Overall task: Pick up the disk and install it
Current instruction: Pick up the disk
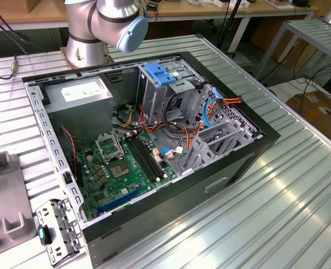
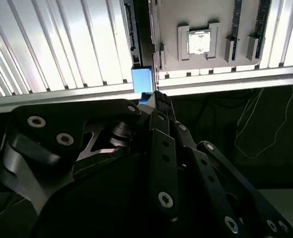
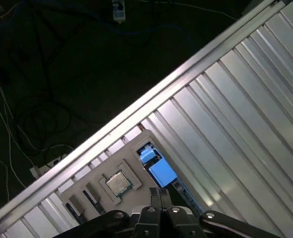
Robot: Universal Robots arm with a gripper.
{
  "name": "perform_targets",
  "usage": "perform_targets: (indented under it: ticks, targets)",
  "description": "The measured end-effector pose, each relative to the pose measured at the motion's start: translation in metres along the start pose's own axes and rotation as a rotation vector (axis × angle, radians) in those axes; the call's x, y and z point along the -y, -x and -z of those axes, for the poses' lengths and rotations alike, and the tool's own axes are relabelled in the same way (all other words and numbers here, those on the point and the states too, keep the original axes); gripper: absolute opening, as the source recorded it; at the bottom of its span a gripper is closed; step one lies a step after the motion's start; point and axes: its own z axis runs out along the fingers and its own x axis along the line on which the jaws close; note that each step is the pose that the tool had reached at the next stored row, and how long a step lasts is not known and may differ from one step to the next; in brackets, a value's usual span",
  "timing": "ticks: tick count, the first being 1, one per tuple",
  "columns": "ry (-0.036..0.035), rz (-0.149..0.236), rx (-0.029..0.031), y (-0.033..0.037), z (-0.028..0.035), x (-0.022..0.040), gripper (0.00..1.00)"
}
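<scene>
Evidently our tool [image 3: 159, 194] is clenched shut on nothing, hovering near the tabletop's [image 3: 236, 124] edge. We see the disk [image 3: 161, 172] standing on edge just beyond its fingertips, beside a grey fixture tray [image 3: 94, 191], its long axis following the tabletop's ribs.

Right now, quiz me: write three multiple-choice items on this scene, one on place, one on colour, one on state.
1. The disk sits: A at the grey tray that holds the processor chip; B in the drive cage; C on the floor.
2. The motherboard is: A red; B green; C white.
3. The computer case is: A closed; B lying open; C upside down.
A, the second wrist view shows its blue rail there; B, the board is green; B, its inside is exposed.
</scene>
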Motion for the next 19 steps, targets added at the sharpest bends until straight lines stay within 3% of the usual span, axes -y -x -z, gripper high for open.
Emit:
perform_targets:
  ticks: [8,11,19]
  targets:
    - [0.0010,0.096,-0.0027,0.0000,0.0000,0.0000,0.11]
    - [0.0005,0.161,-0.0037,0.0000,0.0000,0.0000,0.11]
    - [-0.0011,0.235,-0.0045,0.0000,0.0000,0.0000,0.11]
